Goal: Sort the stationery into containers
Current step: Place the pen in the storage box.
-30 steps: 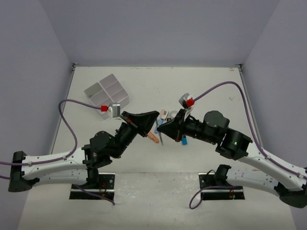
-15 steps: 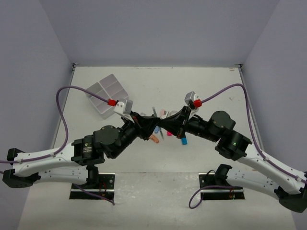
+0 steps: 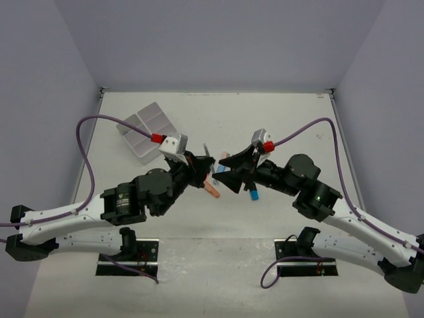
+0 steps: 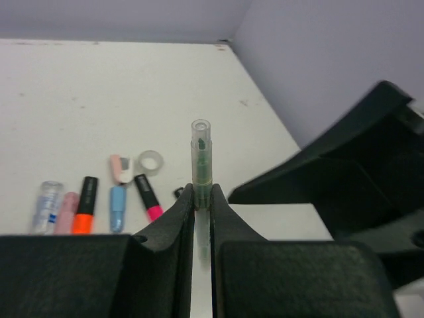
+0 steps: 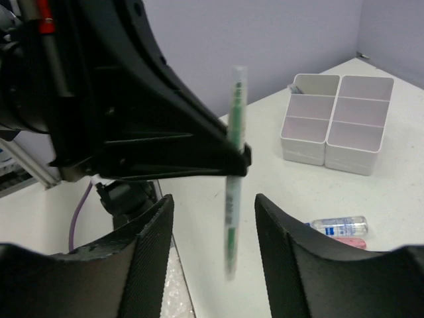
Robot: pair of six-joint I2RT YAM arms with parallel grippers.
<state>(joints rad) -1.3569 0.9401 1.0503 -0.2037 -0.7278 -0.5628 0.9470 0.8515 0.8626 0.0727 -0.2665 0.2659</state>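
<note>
Fingers [image 4: 179, 215] of your left gripper [image 4: 201, 199] are pinched tight on the green pen [image 4: 201, 156]. They grip its barrel just below the clear cap and hold it upright, off the table [image 4: 79, 99]. Further left and beyond that arm, the white tray [image 3: 136, 122] with its six compartments sits well apart from the pen.

More stationery lies in a row on the table under the pen: a clear tube [image 4: 48, 207], a peach highlighter [image 4: 67, 213], an orange highlighter [image 4: 84, 207], a blue highlighter [image 4: 117, 207] and a pink highlighter [image 4: 148, 197]. A tape roll [image 4: 150, 160] sits just beyond them.

To the right, your right gripper [image 5: 213, 202] has its fingers [image 5: 149, 245] spread apart and holds nothing. The pen stands in the gap between them and appears to touch neither.
</note>
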